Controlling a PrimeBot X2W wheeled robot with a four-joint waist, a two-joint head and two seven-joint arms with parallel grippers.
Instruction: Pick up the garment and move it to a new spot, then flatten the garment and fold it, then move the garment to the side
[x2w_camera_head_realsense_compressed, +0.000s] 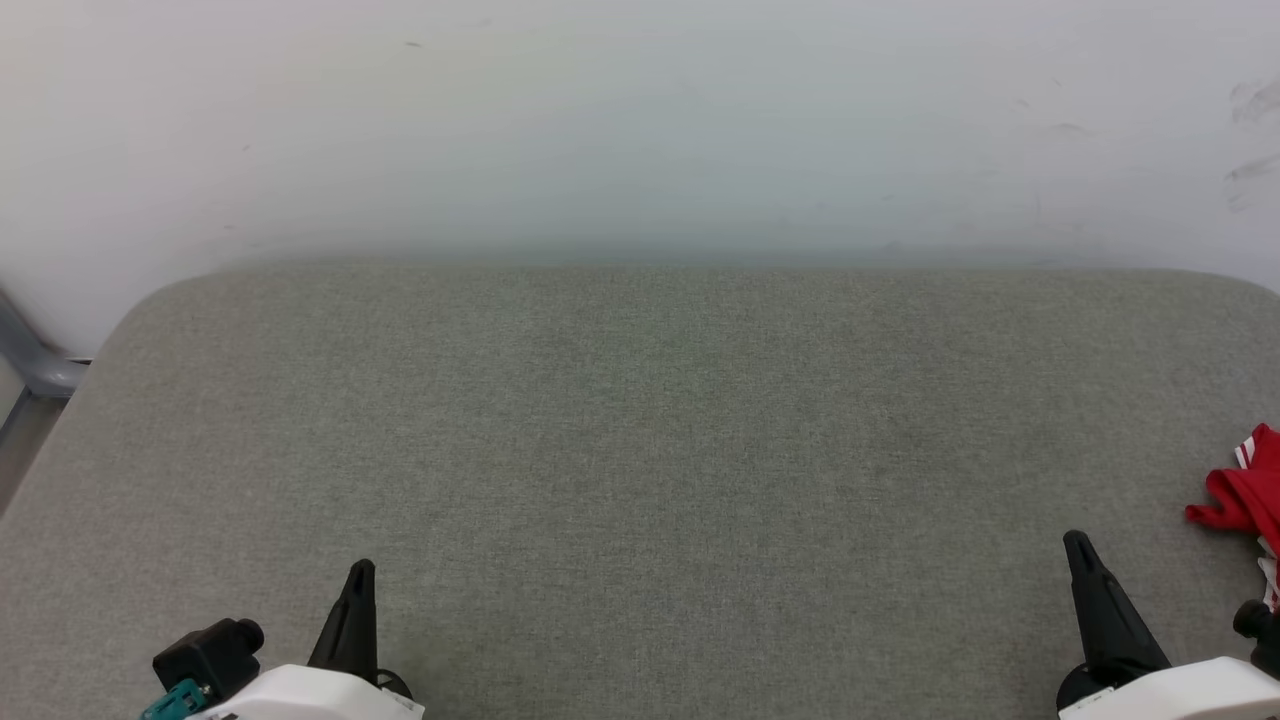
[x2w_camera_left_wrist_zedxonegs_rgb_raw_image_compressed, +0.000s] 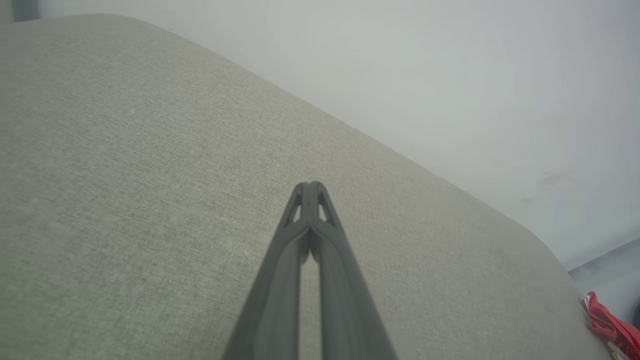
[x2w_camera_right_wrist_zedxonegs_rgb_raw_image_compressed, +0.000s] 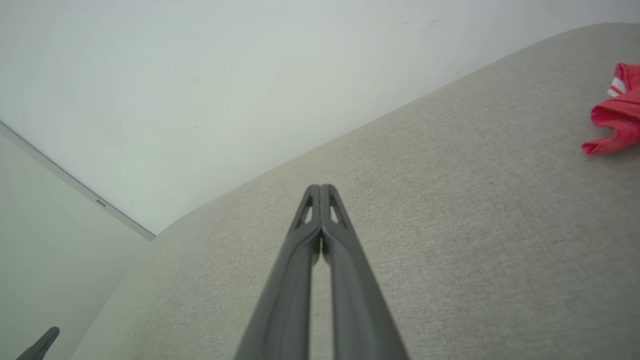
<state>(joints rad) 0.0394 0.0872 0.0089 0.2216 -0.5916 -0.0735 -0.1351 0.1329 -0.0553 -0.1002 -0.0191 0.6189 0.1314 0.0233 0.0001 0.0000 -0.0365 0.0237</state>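
Observation:
The garment (x2w_camera_head_realsense_compressed: 1243, 492) is a crumpled red cloth with a bit of white striped trim, lying at the far right edge of the grey cushioned surface (x2w_camera_head_realsense_compressed: 640, 440). It also peeks in at the lower right of the left wrist view as the garment (x2w_camera_left_wrist_zedxonegs_rgb_raw_image_compressed: 607, 325) and at the upper right of the right wrist view as the garment (x2w_camera_right_wrist_zedxonegs_rgb_raw_image_compressed: 617, 115). My left gripper (x2w_camera_head_realsense_compressed: 362, 570) rests at the lower left, shut with nothing in it, far from the cloth. My right gripper (x2w_camera_head_realsense_compressed: 1077, 545) stands at the lower right, shut and empty, a short way left of the cloth. Both wrist views show the fingertips pressed together: left gripper (x2w_camera_left_wrist_zedxonegs_rgb_raw_image_compressed: 310, 186), right gripper (x2w_camera_right_wrist_zedxonegs_rgb_raw_image_compressed: 321, 188).
A pale wall (x2w_camera_head_realsense_compressed: 640, 120) rises right behind the cushion's far edge. A grey metal leg or bar (x2w_camera_head_realsense_compressed: 35, 365) shows past the cushion's rounded left corner. The other arm's fingertip (x2w_camera_right_wrist_zedxonegs_rgb_raw_image_compressed: 42, 342) shows at the lower left of the right wrist view.

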